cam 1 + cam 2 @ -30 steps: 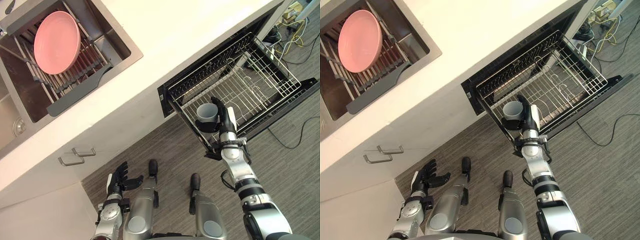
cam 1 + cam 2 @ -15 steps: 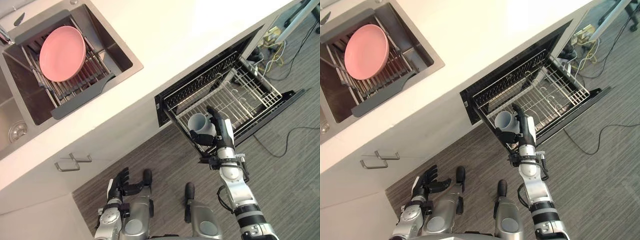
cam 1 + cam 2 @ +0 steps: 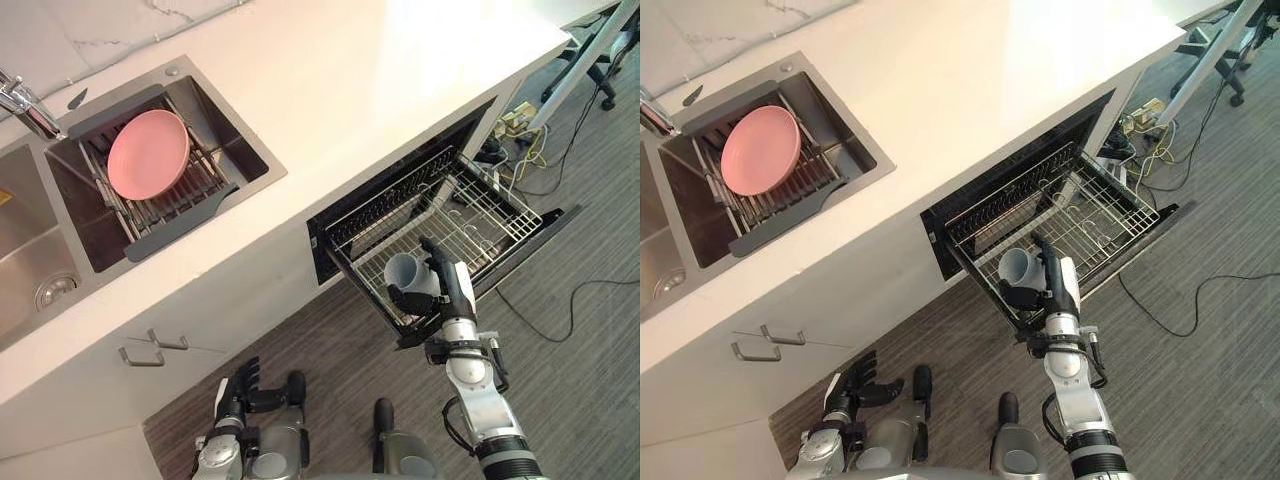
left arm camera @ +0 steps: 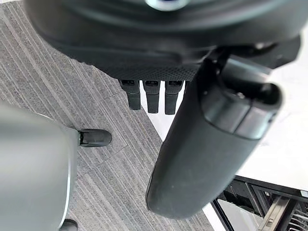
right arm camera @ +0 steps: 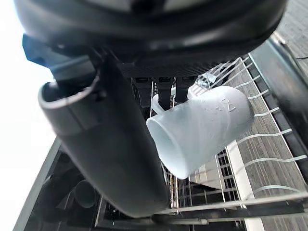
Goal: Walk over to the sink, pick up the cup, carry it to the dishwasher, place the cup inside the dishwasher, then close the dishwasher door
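Clearly the cup (image 3: 404, 271) sits tilted in the right hand (image 3: 447, 290), fingers curled round it, raised above the front corner of the dishwasher rack (image 3: 482, 214).

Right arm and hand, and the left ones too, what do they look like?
The right arm is silver-grey, built of rounded segments with black rings at the joints. The right hand is dark, with a white cover on the back. The left hand is dark too, the left arm silver-grey.

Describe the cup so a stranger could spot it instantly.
Under the white counter, a dishwasher's wire rack is pulled out. Over its near corner the right hand grips the cup: a pale blue-grey mug with a handle, solid against the thin bare wires.
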{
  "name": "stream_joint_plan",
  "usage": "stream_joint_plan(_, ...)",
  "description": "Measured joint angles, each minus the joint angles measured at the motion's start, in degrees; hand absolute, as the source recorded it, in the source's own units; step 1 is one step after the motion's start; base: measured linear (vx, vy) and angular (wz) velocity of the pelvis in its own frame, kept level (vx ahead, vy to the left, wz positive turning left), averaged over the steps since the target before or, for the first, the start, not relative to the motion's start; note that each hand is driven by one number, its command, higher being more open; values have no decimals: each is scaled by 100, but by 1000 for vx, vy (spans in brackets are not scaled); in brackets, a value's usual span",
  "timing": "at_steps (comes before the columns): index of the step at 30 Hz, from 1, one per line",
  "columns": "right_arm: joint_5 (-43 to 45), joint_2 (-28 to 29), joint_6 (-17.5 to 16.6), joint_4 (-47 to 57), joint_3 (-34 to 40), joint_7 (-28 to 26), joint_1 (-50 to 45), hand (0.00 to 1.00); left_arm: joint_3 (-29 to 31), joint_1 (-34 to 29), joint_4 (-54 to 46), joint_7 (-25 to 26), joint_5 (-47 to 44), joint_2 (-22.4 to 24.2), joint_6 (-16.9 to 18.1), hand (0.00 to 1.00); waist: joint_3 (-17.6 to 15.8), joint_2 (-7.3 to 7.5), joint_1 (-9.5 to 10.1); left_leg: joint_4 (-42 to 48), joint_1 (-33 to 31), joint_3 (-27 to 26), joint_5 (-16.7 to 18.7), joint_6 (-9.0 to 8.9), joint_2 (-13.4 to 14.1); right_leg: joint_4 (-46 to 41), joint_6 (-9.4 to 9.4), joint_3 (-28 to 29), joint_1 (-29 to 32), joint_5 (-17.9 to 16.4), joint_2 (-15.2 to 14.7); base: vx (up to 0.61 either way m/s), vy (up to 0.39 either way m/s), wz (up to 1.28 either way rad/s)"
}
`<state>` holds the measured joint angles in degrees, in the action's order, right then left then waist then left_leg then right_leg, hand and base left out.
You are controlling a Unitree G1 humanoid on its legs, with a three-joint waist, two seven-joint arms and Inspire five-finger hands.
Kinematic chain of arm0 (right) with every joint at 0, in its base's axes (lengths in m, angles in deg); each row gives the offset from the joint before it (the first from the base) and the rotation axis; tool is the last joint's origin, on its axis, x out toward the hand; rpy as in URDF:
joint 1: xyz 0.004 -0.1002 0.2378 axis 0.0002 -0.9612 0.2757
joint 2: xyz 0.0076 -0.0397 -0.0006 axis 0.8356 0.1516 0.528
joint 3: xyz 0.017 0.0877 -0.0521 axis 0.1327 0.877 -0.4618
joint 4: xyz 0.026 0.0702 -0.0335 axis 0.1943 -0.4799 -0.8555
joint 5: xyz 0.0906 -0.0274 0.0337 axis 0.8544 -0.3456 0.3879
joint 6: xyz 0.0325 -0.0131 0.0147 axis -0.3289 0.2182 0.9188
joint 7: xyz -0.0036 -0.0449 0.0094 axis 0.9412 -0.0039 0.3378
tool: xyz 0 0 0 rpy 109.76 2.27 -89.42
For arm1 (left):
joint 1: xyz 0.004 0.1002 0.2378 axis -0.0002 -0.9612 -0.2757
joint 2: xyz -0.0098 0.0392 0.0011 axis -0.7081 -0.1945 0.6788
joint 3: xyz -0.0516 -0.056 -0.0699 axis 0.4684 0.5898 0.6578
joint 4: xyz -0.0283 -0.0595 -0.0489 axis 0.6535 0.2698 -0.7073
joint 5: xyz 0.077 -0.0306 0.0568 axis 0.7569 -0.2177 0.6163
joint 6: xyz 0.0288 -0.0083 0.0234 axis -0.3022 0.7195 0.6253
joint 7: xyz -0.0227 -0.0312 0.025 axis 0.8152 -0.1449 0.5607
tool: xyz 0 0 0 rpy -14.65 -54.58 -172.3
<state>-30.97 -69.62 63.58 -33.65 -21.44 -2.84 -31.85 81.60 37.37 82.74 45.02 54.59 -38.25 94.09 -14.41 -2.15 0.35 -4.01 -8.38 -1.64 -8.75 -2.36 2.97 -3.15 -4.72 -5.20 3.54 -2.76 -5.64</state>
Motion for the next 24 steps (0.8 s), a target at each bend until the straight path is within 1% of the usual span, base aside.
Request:
stream_joint_plan(7,6,3,25,-1,-1,22,-7,90,-5,-16,3,0,-1,1,-2,90,40,-16,0,-66,115,-10,14,-16,1,98,6,4,-139,16,23,5,-2,0)
stream_joint_plan(9,64,8,37,-12,-1,7,-55,90,-13,-26,39,-1,-1,2,-5,90,107,-25,7,-88,115,-9,14,-15,-5,121,7,1,-143,16,20,18,-5,0)
stream_joint_plan(15,783,103,41,-349,-3,-126,-41,90,-19,-27,129,-9,-2,10,-10,90,158,-38,12,-91,164,19,19,-23,-11,171,6,-32,-232,16,19,4,-7,2)
stream_joint_plan(17,1015,111,117,-603,-9,-233,-35,90,-21,-27,166,-16,-2,12,-16,90,159,-38,19,-93,181,37,19,-22,-14,172,6,-52,-245,16,18,-26,-2,4)
stream_joint_plan(24,887,123,353,-1087,-36,-372,186,90,-16,-21,183,-20,-10,12,-110,90,170,-36,26,-97,164,82,44,-45,-18,217,7,-107,-255,9,19,-10,-1,2)
